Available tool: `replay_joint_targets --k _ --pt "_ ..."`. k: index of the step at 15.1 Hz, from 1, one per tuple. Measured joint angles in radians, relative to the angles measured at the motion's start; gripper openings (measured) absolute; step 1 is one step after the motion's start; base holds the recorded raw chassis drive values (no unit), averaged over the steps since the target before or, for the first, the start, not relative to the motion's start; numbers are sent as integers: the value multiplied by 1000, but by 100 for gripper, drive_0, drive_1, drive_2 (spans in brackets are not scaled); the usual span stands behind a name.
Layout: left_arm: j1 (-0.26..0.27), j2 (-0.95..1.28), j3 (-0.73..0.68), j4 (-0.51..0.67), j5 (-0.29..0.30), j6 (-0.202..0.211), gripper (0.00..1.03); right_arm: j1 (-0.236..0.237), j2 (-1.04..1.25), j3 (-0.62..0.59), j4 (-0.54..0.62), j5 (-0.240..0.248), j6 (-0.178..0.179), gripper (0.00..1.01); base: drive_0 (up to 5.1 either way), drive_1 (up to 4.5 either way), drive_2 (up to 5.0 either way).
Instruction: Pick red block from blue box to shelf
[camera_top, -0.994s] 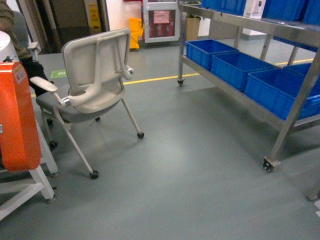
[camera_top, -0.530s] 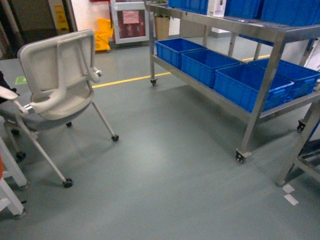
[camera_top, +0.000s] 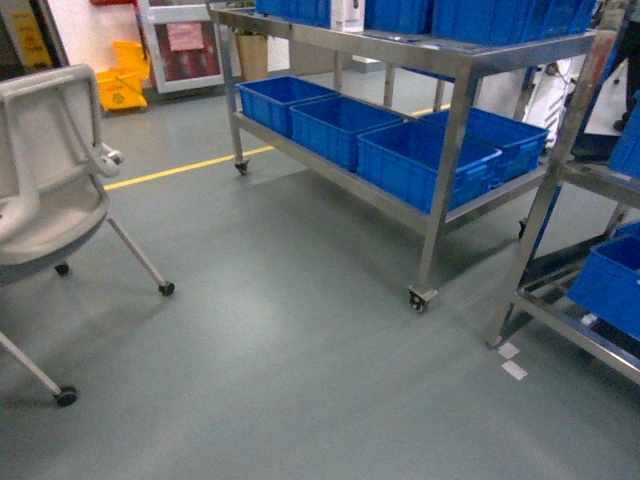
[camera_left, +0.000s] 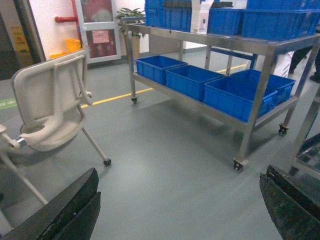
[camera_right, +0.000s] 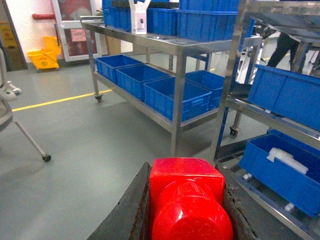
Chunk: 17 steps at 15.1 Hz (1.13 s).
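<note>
In the right wrist view the glossy red block (camera_right: 187, 200) sits clamped between dark fingers, its round stud facing the camera; my right gripper (camera_right: 186, 170) is shut on it. The stainless-steel shelf (camera_right: 170, 46) stands ahead, over the grey floor. That shelf (camera_top: 440, 45) also fills the upper right of the head view and the back of the left wrist view (camera_left: 225, 42). My left gripper (camera_left: 181, 172) hangs open above bare floor with nothing between its fingers. Neither gripper shows in the head view. The blue box is out of view.
Bright blue ribbed crates (camera_top: 330, 125) line the shelf's lower tier, with more on top. A second steel rack (camera_top: 590, 180) with crates stands at the right. A white wheeled chair (camera_top: 40, 170) is at the left. A yellow line (camera_top: 180, 168) crosses the floor.
The head view has swung to the right: the chair slid to the left edge, the orange object left the frame, and the shelf and a second rack came further into view.
</note>
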Motion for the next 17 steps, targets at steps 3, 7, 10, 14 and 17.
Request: replay_joint_targets --k 3,7,10,14,17 --pt "0 0 0 0 0 0 98 0 0 0 0 0 0 28 -169 -169 -169" --pt "0 0 0 0 0 0 98 0 0 0 0 0 0 28 -157 -157 -157" --pt "0 0 0 0 0 0 98 0 0 0 0 0 0 28 -145 -145 -145" --pt "0 0 0 0 0 0 98 0 0 0 0 0 0 28 -145 -145 -145" --pt "0 0 0 0 0 0 98 0 0 0 0 0 0 28 -145 -145 -145"
